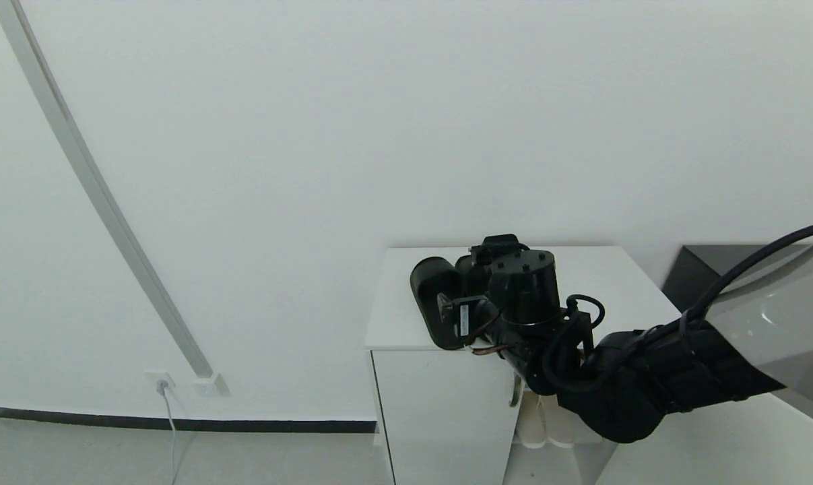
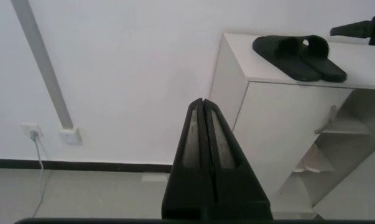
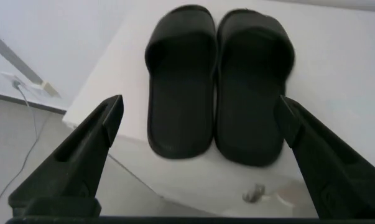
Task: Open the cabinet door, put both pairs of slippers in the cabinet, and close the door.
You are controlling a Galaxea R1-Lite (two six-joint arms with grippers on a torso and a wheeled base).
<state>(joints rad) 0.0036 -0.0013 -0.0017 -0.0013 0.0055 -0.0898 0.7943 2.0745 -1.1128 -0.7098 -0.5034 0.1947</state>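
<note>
A pair of black slippers (image 3: 218,81) lies side by side on top of the white cabinet (image 1: 601,283), near its front left corner (image 1: 435,303). My right gripper (image 3: 199,106) hangs open just above them, one finger on either side of the pair, touching neither. The left gripper (image 2: 203,104) is shut and holds nothing, out in front of the cabinet and to its left. The cabinet's left door (image 2: 287,137) with its metal handle (image 2: 331,118) is closed. The right half stands open, and a pair of white slippers (image 1: 547,423) sits on a shelf inside (image 2: 313,164).
The open right door (image 1: 716,438) swings out toward me at the lower right. A dark grey unit (image 1: 723,266) stands right of the cabinet. On the wall to the left are a socket with a cable (image 1: 160,384) and a grey trunking strip (image 1: 96,188). Bare floor lies left of the cabinet.
</note>
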